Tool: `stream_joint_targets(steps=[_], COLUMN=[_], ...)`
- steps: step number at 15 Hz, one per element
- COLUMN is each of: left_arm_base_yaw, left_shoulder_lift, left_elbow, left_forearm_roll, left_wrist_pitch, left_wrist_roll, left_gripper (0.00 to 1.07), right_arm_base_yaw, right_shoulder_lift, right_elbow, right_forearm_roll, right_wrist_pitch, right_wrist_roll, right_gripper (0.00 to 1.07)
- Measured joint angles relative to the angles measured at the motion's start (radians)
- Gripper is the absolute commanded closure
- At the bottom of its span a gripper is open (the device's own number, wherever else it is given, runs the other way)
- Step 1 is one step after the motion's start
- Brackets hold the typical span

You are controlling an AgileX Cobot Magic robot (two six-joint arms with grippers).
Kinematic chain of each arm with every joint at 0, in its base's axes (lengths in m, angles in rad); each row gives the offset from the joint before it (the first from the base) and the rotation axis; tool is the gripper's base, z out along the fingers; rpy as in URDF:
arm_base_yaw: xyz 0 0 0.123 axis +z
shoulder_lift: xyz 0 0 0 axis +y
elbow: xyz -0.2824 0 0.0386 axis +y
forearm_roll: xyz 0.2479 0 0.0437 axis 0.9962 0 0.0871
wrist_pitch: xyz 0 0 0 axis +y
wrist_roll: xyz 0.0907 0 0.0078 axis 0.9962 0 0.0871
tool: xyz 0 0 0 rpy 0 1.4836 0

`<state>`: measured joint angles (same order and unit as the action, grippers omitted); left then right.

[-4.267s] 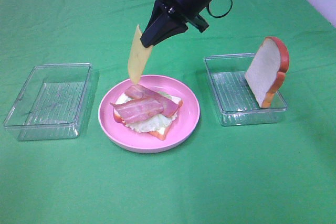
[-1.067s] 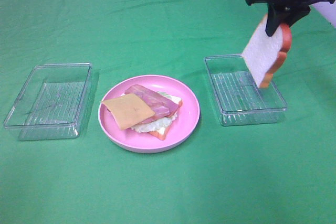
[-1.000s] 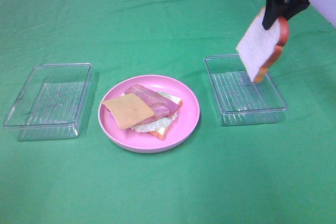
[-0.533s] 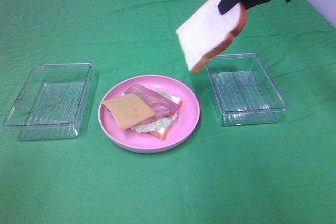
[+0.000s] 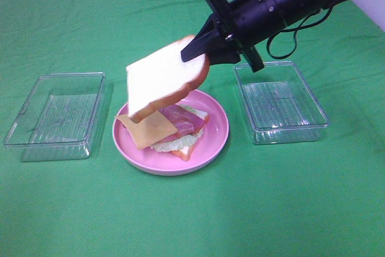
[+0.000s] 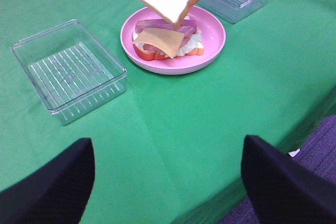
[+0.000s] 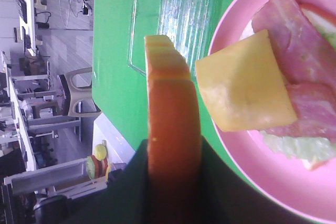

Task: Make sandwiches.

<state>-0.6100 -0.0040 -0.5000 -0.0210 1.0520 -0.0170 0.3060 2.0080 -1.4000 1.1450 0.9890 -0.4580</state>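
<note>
Pinched by its crust in the right gripper [image 5: 198, 49], top bread slice [image 5: 162, 79] held tilted above cheese-topped stack [image 5: 171, 127] on pink plate [image 5: 216, 133], apparently for capping it.

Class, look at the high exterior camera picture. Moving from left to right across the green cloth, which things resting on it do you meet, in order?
Left clear tray → pink plate carrying the open sandwich stack → right clear tray.

bread slice [image 5: 161, 79]: white, tilted, airborne | open stack [image 5: 171, 127]: bread, lettuce, bacon, cheese
</note>
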Motion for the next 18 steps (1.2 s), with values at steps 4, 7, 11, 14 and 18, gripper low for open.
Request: stream_joint_targets(steps=[4,7,11,14,18], left_arm_base_yaw=[0.000,0.000,0.000,0.000,0.000], left_shoulder_lift=[0.000,0.000,0.000,0.000,0.000], left_elbow=[0.000,0.000,0.000,0.000,0.000], left_forearm_roll=[0.000,0.000,0.000,0.000,0.000], left_wrist_pitch=[0.000,0.000,0.000,0.000,0.000], left_wrist_roll=[0.000,0.000,0.000,0.000,0.000], left_gripper=[0.33,0.33,0.33,0.33,0.33], right_arm_base_yaw=[0.069,0.072,0.073,0.073,0.073], right_shoulder_lift=[0.101,0.142,0.149,0.143,0.081], right_elbow=[0.006,0.006,0.006,0.006,0.006], right_forearm_roll=[0.085,0.076,0.035,-0.060,-0.310], right_wrist_pitch=[-0.103,-0.130,-0.134,-0.155,-0.166], right_wrist_roll=[0.005,0.052,0.063,0.074,0.163], right_gripper=[1.07,0.87,0.26,0.26,0.26])
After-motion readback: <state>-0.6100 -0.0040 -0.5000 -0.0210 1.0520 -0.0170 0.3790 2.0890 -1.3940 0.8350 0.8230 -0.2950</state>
